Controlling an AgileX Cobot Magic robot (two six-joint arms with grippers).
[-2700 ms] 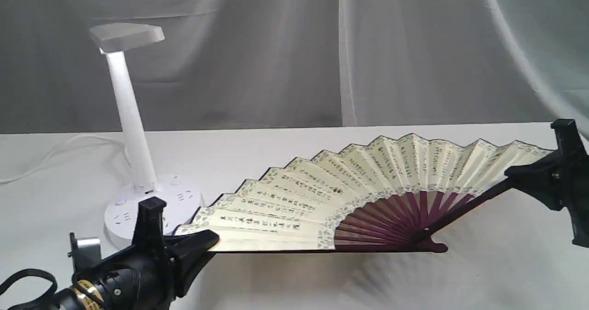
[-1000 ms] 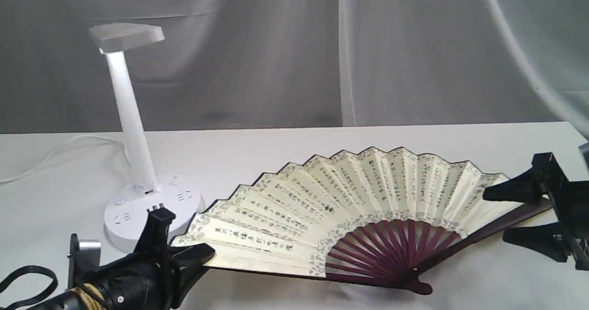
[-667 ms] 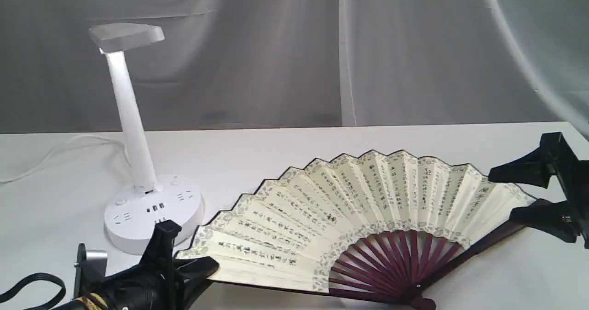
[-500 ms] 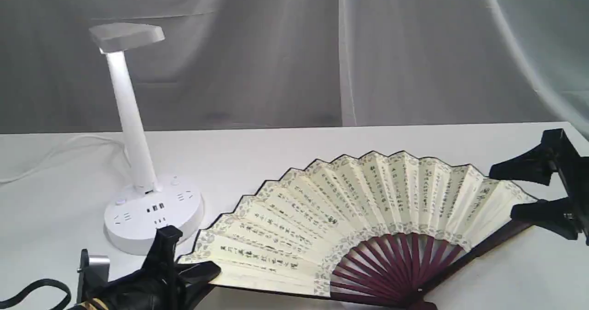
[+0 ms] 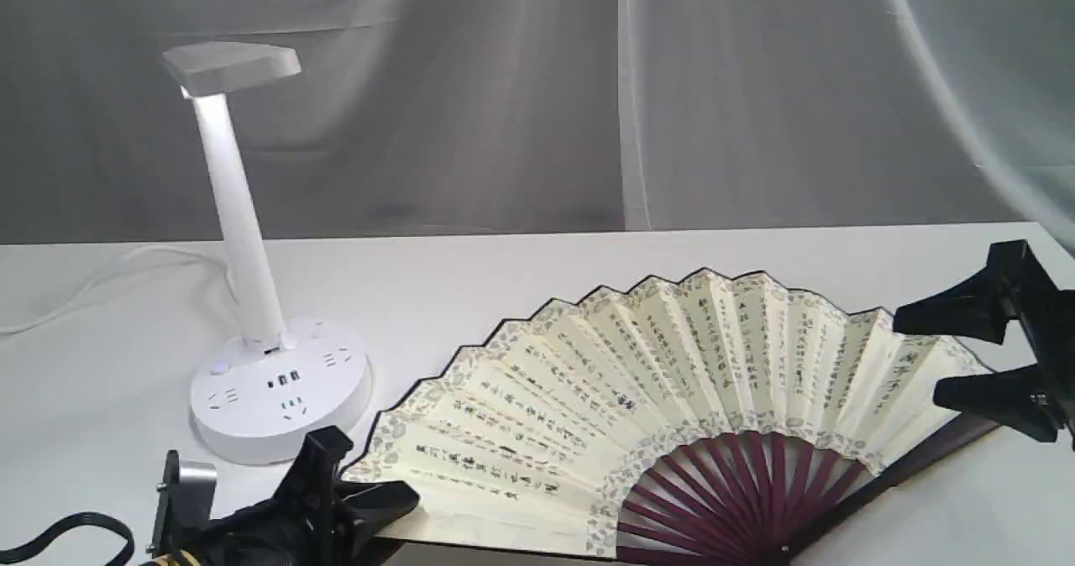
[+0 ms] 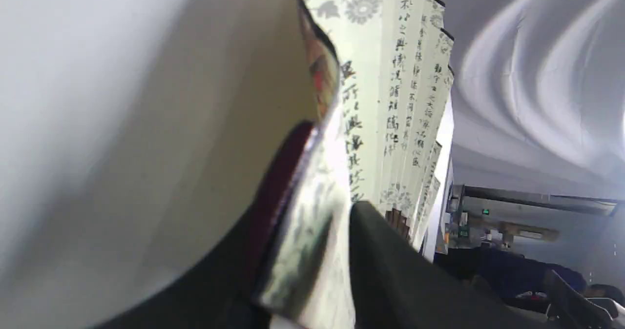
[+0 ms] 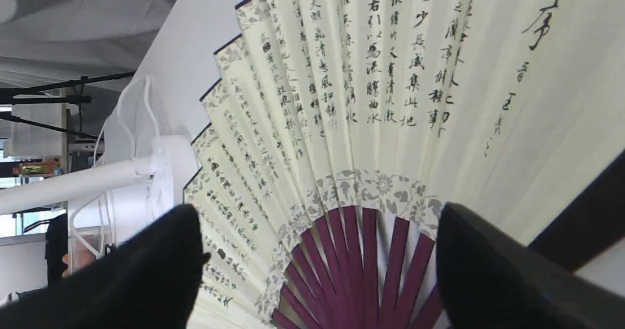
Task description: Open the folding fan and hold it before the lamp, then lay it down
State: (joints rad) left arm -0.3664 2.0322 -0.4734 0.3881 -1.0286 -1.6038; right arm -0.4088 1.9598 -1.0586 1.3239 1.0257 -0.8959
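The folding fan (image 5: 672, 364) is fully spread, so the opening is done. It sits low on the worktop (image 5: 521, 280), just right of the lamp (image 5: 243, 238) base, not up before the lamp head. To my eye this is the laying-down stage, nearly finished. I can't say whether its left end is flat yet.

The right gripper (image 5: 917, 358) stands wide, its jaws clear of the fan's right end and holding nothing. The left gripper (image 5: 374, 465) has the fan's left edge between its jaws. I cannot tell whether it is gripping or has let go. What seems left is that release and both arms pulling clear.

The fan's long axis runs across the worktop from one gripper to the other. Its pivot sits at the near edge, and the pleats arc toward the back curtain, writing side up.
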